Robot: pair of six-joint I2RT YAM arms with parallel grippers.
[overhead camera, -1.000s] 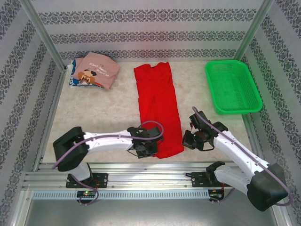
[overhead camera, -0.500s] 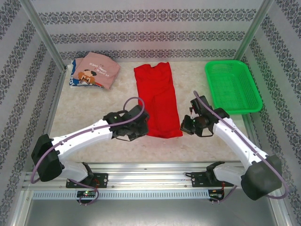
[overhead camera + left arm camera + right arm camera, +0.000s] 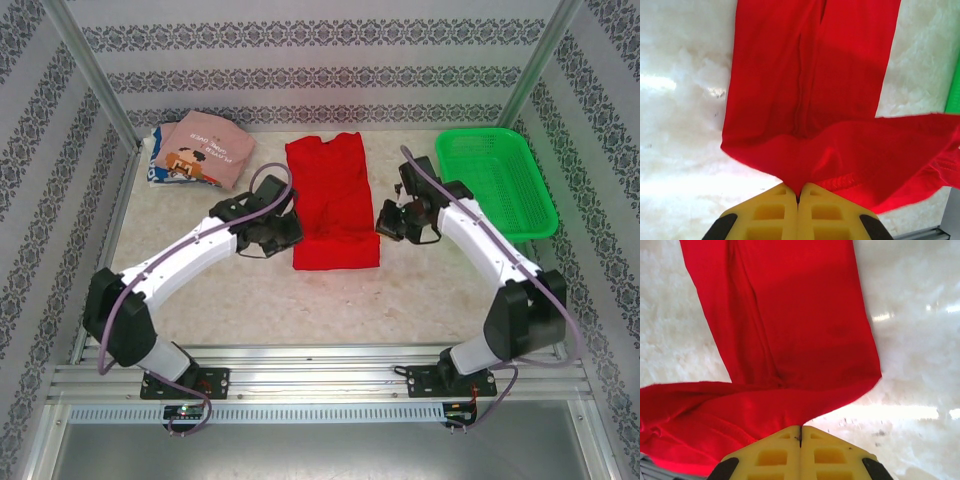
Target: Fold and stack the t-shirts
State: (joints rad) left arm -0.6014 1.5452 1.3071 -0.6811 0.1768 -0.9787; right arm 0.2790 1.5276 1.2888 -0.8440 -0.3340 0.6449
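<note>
The left pincer [image 3: 798,190] has its yellow pads pressed together on a corner of the plain bright red cloth t-shirt [image 3: 335,190], the cloth rising in a peak straight out of the seam between them. The right pincer [image 3: 800,431] is likewise clamped tight on the opposite corner of the same end. In the view from above, the two pincers sit on either side of the garment, left at its left edge and right at its right edge, towards its near end. Between them a band of red cloth is drawn across, lifted over the lower layer, which lies flat on the pale marbled worktop [image 3: 230,290] with a lengthwise crease running down it. The red t-shirt lies in the middle of the worktop, doubled over at its near end, its far end towards the back wall. At the far left corner a folded dusty-pink t-shirt with a printed graphic [image 3: 205,150] rests on top of a white-blue t-shirt [image 3: 154,170], well apart from the red one. At the far right stands a green plastic mesh basket [image 3: 497,237], just beyond the right arm.
</note>
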